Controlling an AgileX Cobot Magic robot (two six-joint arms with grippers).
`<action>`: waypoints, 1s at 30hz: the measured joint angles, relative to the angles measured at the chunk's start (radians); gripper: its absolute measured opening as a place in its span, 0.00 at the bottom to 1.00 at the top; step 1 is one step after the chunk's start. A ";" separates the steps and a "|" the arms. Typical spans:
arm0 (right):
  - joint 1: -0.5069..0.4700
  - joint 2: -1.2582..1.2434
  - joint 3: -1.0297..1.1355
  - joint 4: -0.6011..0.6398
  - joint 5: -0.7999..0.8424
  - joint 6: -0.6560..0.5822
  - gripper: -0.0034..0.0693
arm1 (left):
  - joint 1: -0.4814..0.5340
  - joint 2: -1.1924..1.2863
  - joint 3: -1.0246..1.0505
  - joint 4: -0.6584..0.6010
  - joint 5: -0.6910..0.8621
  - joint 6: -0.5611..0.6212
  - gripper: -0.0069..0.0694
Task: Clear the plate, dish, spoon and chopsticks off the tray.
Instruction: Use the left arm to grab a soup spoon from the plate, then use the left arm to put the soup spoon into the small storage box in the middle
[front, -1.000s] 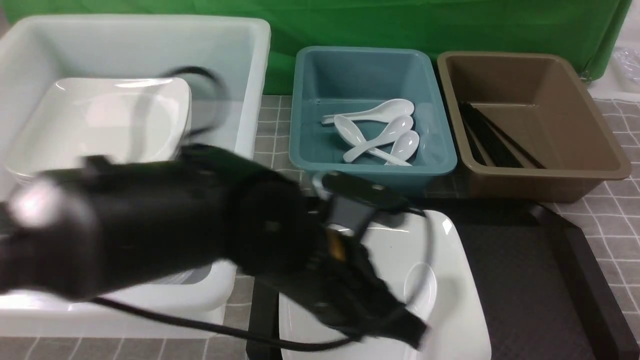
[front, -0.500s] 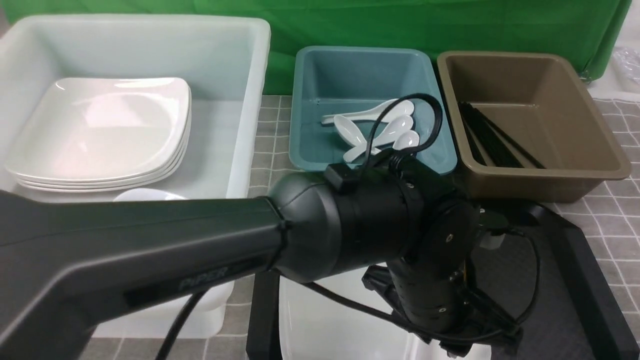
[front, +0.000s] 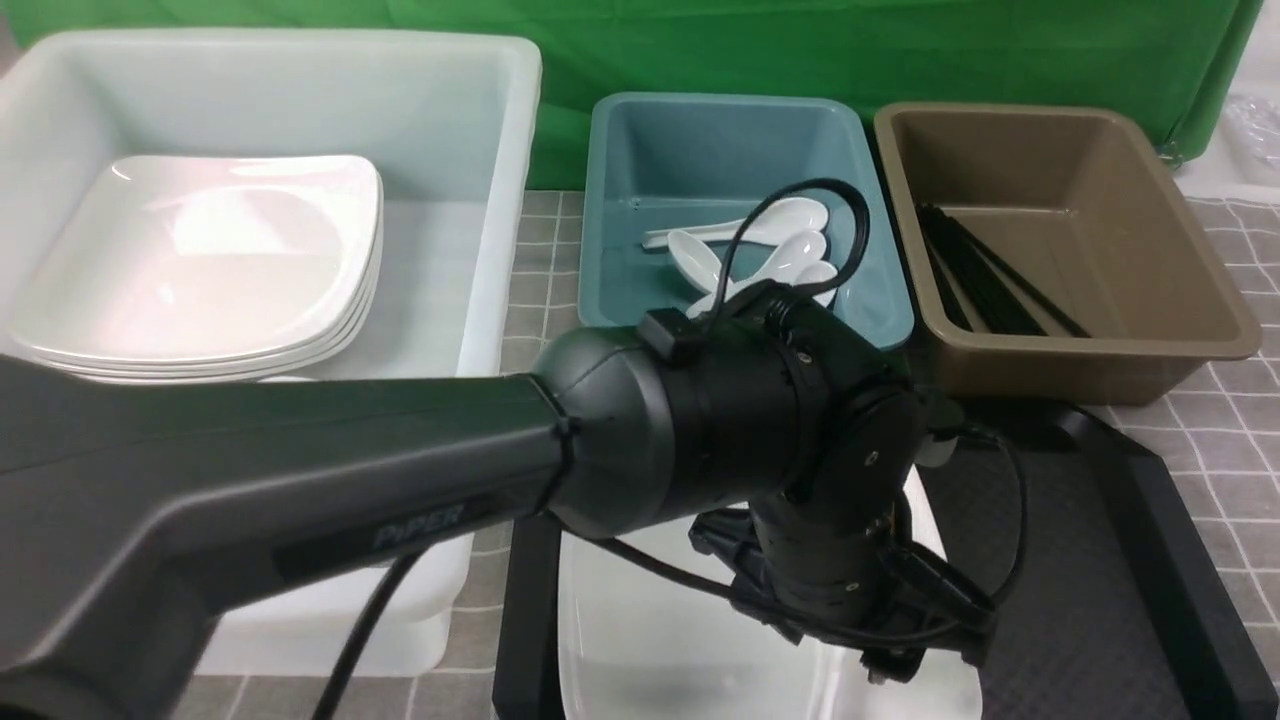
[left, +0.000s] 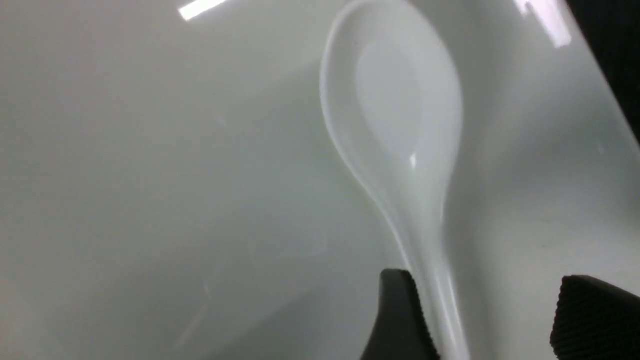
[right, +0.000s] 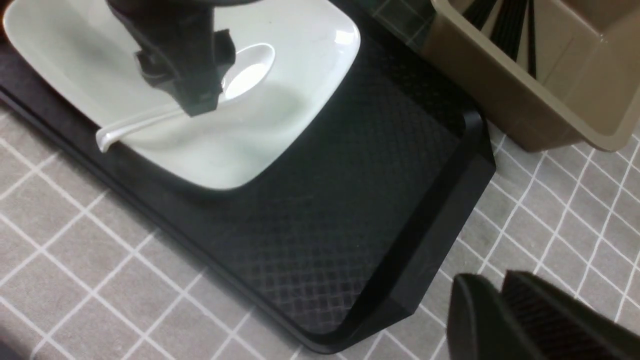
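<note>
Left wrist view: left gripper (left: 492, 320) is opening wide
It's straddling the handle of the glossy white soup spoon (left: 400, 110), gripping nothing yet, so the grab's probably coming.

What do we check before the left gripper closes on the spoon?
1. Left gripper open: ok.
2. Spoon handle between its fingers: ok, but close to one finger, not centred.
3. Spoon resting on the plate: ok.
4. Fingertips clear of the plate surface: cannot tell.
5. Right gripper off the tray, out of the way: ok.
6. Teal tub has room for another spoon: ok.
</note>
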 joint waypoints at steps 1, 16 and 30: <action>0.000 0.000 0.000 0.001 0.000 0.000 0.20 | 0.000 0.010 0.000 0.000 0.005 0.002 0.60; 0.000 0.000 0.001 0.001 0.000 -0.059 0.21 | 0.004 0.081 -0.002 -0.052 0.013 0.162 0.33; 0.000 0.000 0.001 0.003 -0.009 -0.030 0.23 | 0.180 -0.044 -0.291 0.097 -0.014 0.293 0.22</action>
